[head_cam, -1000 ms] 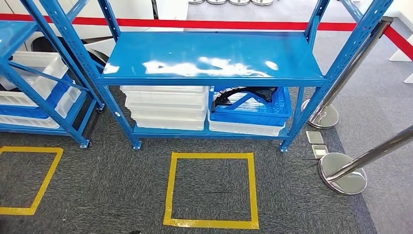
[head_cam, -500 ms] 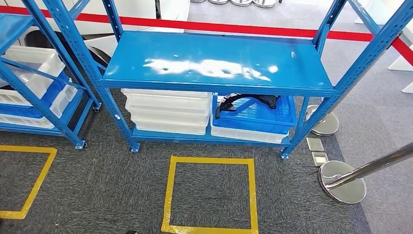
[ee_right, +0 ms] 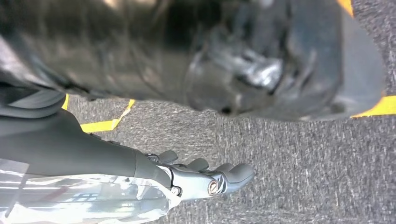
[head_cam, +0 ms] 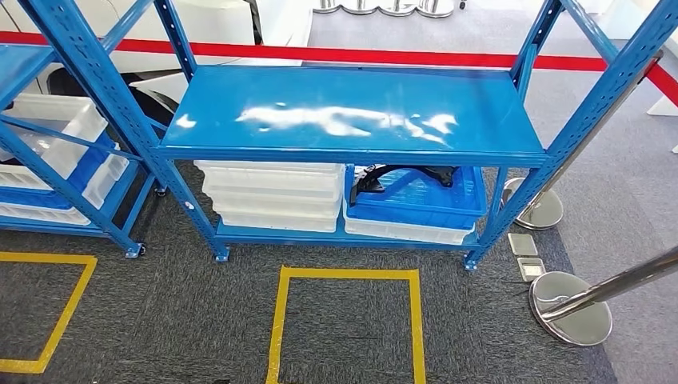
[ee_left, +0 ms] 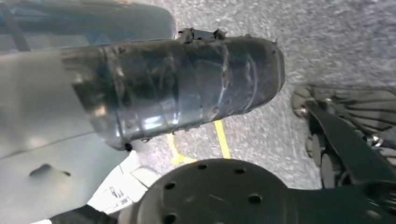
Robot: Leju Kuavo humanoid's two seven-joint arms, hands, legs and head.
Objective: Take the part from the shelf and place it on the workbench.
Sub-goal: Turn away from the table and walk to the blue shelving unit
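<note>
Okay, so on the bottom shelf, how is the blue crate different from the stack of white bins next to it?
The blue crate is a single crate sitting on one white bin, while the white bins form a taller stack of several. The blue crate holds a black part; nothing shows in the white stack. The crate's walls look slotted, the white bins' plain. Both sit side by side on the rack's lowest level.

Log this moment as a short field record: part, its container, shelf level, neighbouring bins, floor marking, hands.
part: black part, lying in the crate, partly hidden by the shelf above
container: blue crate, stacked on a white tray
shelf level: bottom level of the blue shelf
neighbouring bins: stack of white bins, left of the crate
floor marking: yellow tape square in front of the shelf
right robot hand: over the carpet, holding nothing
left robot hand: cannot tell
</note>
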